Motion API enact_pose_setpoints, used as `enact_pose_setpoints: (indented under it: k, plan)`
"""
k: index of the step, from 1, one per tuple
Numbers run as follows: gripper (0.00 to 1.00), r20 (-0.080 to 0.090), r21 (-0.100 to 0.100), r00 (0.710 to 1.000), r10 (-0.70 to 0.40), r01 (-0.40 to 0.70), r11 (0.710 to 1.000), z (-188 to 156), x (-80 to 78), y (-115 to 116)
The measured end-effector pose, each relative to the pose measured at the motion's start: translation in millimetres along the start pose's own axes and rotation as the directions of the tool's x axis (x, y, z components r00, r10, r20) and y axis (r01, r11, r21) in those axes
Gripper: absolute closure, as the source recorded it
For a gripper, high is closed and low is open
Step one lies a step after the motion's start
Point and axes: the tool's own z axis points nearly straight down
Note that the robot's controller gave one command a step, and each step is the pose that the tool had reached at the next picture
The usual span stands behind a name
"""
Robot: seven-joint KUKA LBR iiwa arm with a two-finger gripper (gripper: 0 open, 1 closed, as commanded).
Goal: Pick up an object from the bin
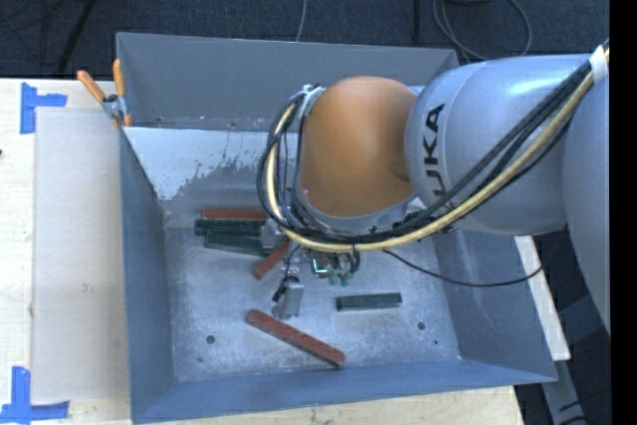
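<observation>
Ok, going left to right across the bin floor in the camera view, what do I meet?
Long dark green bar → gripper → short dark green bar. The red-brown bars overlap these, so left out.

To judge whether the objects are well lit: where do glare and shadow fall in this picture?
Camera view: glare on the silver arm link, sheen on its orange cover; the bin floor is bright at the left, shaded beneath the arm around the lone dark green bar; the red-brown stick in front is evenly lit.

A camera looks obliquely down into the bin (199, 90).
</observation>
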Motion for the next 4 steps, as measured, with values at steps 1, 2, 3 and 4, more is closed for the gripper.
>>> enact_pose_setpoints:
  k: [1, 2, 3, 4]
  plan:
    - [0.00, 0.007, -0.001, 1.000, 0.005, -0.005, 1.000, -4.1, -1.9, -0.8]
    - [0.00, 0.016, -0.004, 0.999, 0.048, -0.048, 0.999, 12.9, 0.7, -7.1]
    - [0.00, 0.002, 0.001, 0.979, 0.204, -0.204, 0.979, 60.8, 26.0, -50.4]
    - [0.00, 0.006, -0.003, 0.945, 0.326, -0.326, 0.945, 27.6, 44.6, -46.5]
